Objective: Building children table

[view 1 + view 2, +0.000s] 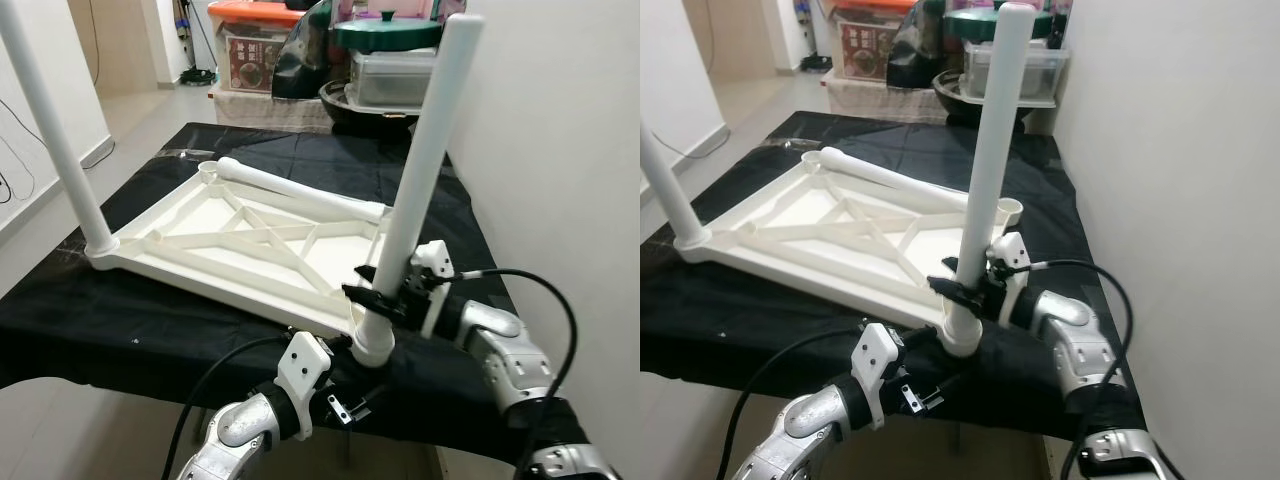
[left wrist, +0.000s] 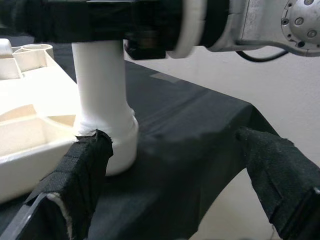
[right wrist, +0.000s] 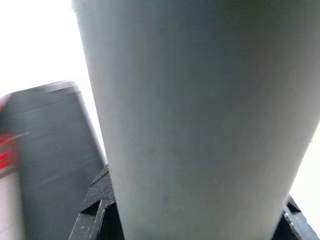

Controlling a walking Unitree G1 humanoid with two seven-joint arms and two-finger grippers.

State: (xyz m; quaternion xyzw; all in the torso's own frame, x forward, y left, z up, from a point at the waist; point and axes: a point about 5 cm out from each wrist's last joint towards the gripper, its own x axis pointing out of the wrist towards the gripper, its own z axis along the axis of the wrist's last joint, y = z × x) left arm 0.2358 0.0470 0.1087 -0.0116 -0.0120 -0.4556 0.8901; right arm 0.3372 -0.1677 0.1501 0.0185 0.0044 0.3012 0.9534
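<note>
A white children's table top (image 1: 235,240) lies upside down on a black cloth (image 1: 150,320). One white leg (image 1: 50,130) stands in its near left corner socket. A second leg (image 1: 300,195) lies loose across the top. A third leg (image 1: 420,170) stands upright in the near right corner socket (image 1: 372,345). My right gripper (image 1: 385,300) is shut on this leg just above the socket; it is the leg (image 3: 200,110) seen close up in the right wrist view. My left gripper (image 2: 175,180) is open at the cloth's front edge, and one of its fingers (image 2: 82,170) is next to the socket (image 2: 117,145).
A white wall (image 1: 560,150) runs close along the right side. Storage boxes (image 1: 250,45), a dark bowl and a green-lidded pot (image 1: 385,35) are stacked behind the black-covered table. Open floor (image 1: 140,110) lies to the far left.
</note>
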